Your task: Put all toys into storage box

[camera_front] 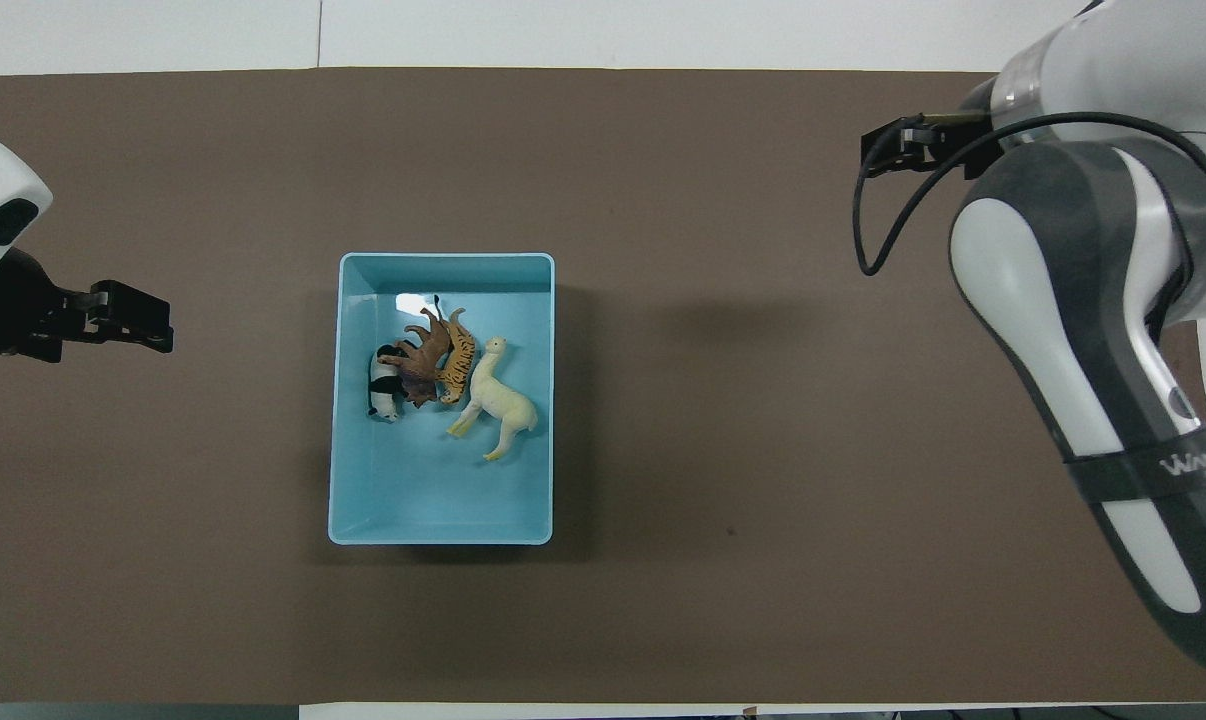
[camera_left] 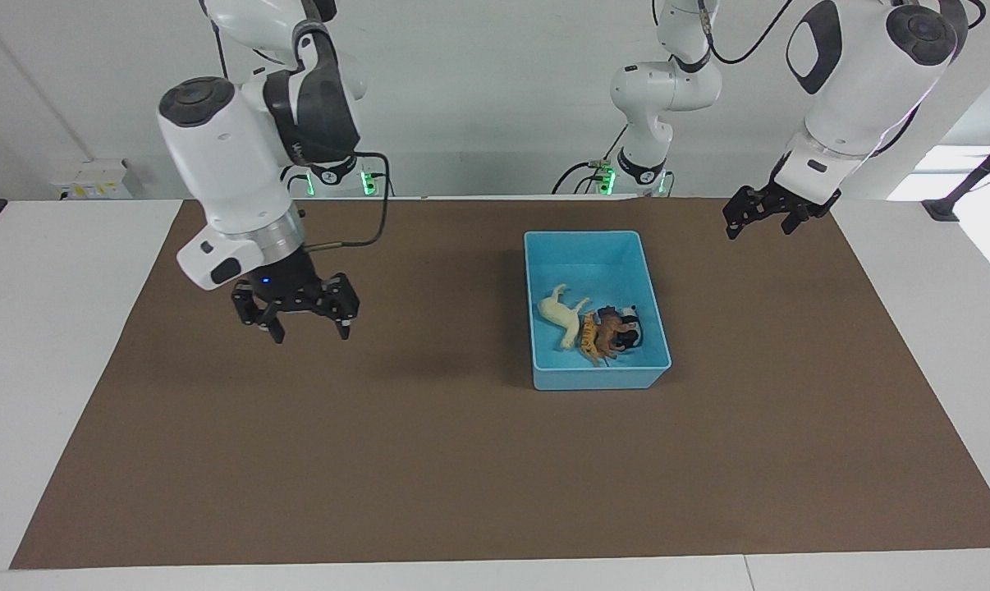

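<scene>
Facing view: right gripper (camera_left: 309, 332) raised over mat, jaws spread, empty.

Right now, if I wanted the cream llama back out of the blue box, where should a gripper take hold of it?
Probably across the llama torso, coming straight down. It lies on its side in the storage box, and the tiger crowds its neck.

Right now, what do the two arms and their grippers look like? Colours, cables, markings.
Both arms have glossy white shells with dark grey joint bands and round dark end caps. The right arm carries a black cable looping off its wrist and grey lettering on a band in the overhead view. The right gripper and left gripper are black, two-fingered, with linkage-style fingers.
</scene>
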Robot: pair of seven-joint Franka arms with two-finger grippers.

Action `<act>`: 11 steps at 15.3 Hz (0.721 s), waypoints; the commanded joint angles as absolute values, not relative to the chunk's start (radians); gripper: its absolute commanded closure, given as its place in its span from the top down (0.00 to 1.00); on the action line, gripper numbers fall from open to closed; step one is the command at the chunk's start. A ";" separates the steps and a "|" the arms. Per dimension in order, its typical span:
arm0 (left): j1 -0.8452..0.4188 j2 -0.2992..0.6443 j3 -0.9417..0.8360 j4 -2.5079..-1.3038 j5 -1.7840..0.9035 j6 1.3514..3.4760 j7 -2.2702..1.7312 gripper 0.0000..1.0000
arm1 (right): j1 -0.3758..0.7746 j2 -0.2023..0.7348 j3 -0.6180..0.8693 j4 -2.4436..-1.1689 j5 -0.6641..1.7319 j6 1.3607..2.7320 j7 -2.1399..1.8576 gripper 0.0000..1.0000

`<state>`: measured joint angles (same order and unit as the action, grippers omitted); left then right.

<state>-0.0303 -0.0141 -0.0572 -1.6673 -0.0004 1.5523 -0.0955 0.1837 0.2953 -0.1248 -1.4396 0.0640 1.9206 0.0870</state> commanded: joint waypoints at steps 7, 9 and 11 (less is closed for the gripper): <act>-0.015 -0.020 -0.063 -1.666 -0.012 1.549 -0.089 1.00 | 0.016 0.054 -0.107 -1.675 0.034 1.806 -0.084 1.00; -0.015 -0.021 -0.063 -1.664 -0.012 1.549 -0.089 1.00 | -0.005 0.015 -0.107 -1.678 0.032 1.744 -0.138 1.00; -0.015 -0.021 -0.063 -1.664 -0.012 1.549 -0.089 1.00 | -0.031 -0.009 -0.107 -1.674 0.009 1.679 -0.146 1.00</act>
